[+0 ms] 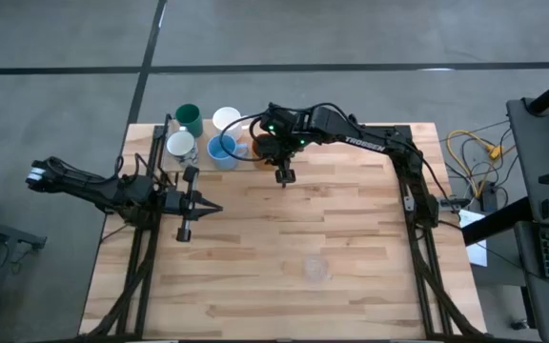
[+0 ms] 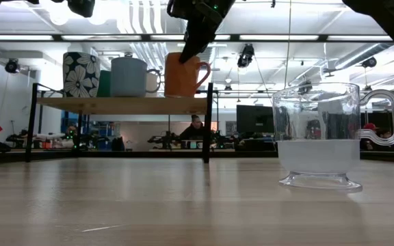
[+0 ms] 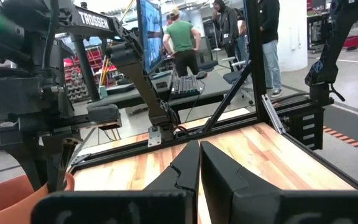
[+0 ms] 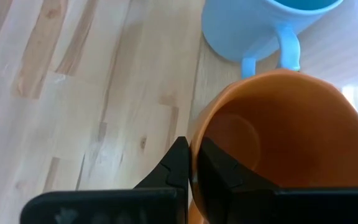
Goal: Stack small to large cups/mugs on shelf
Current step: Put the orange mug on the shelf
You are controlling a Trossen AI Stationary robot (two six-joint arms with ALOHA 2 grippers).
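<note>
An orange mug [image 2: 183, 76] with a handle is at the right end of the shelf [image 2: 122, 104], its base at the board. My right gripper [image 4: 191, 165] reaches down from above and is shut on its rim. Beside it on the shelf stand a light blue cup [image 1: 222, 150], a flowered white cup [image 1: 180, 145], a dark green cup [image 1: 189, 117] and a white cup [image 1: 225, 119]. A clear cup [image 1: 315, 270] stands on the table toward the near edge. My left gripper [image 1: 208, 208] hovers shut and level near the shelf, holding nothing. My right gripper pinches the orange mug's rim [image 4: 196, 140], one finger inside the mug and one outside. The fingers slant down onto it from above. The mug is upright, leaning slightly, with its bottom [image 2: 183, 94] at the shelf board.
The black frames of both arms run along the table's left and right sides. Bare wood lies between the shelf and the clear cup [image 2: 320, 137]. People stand in the room beyond the table.
</note>
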